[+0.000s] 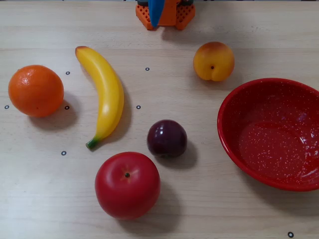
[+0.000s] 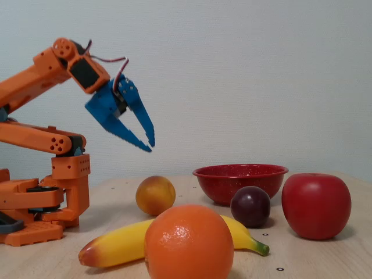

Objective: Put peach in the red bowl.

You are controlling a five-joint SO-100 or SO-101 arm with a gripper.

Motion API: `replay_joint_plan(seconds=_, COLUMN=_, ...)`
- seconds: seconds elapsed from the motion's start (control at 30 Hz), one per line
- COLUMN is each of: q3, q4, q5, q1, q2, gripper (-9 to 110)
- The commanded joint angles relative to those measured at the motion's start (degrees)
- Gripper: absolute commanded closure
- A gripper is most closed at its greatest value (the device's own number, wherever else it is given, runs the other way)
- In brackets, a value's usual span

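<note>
Fixed views show us one peach [image 1: 214, 61], red bowl [image 1: 271, 133], orange [image 1: 36, 90], banana [image 1: 102, 91], plum [image 1: 167, 138] and apple [image 1: 127, 184]. Our peach, yellow-orange with a red blush, sits on the table [image 1: 50, 199] near the bowl. Our gripper [image 2: 149, 144] hangs above it, fingers nearly together, holding nothing.

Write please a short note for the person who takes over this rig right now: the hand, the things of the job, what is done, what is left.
Hand: blue, raised in the air above the table, holding nothing; open or shut is hard to tell.
Small round yellow-orange peach: on the wooden table, beside the wide glossy red speckled bowl, apart from it.
Done: nothing; the bowl is empty.
Left: grasp the peach, carry it to the bowl, release it inside.
</note>
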Motion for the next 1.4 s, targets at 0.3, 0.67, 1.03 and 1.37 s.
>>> replay_joint_plan(seconds=0.3, q3=-19.6, q4=13.5, q5=-3.9, q1=-9.2, q2=-12.8, gripper=102)
replay_joint_plan(seconds=0.67, q3=-21.5, q4=15.3, q5=-7.3, q1=-14.4, q2=-22.5, gripper=95)
replay_joint_plan(seconds=1.03, q3=-21.5, q4=17.4, q5=-4.3, q1=-21.5, q2=-25.8, gripper=88)
replay_joint_plan(seconds=1.37, q3=-22.9, q4=19.9, q5=3.5, q1=-29.5, q2=-29.3, gripper=84)
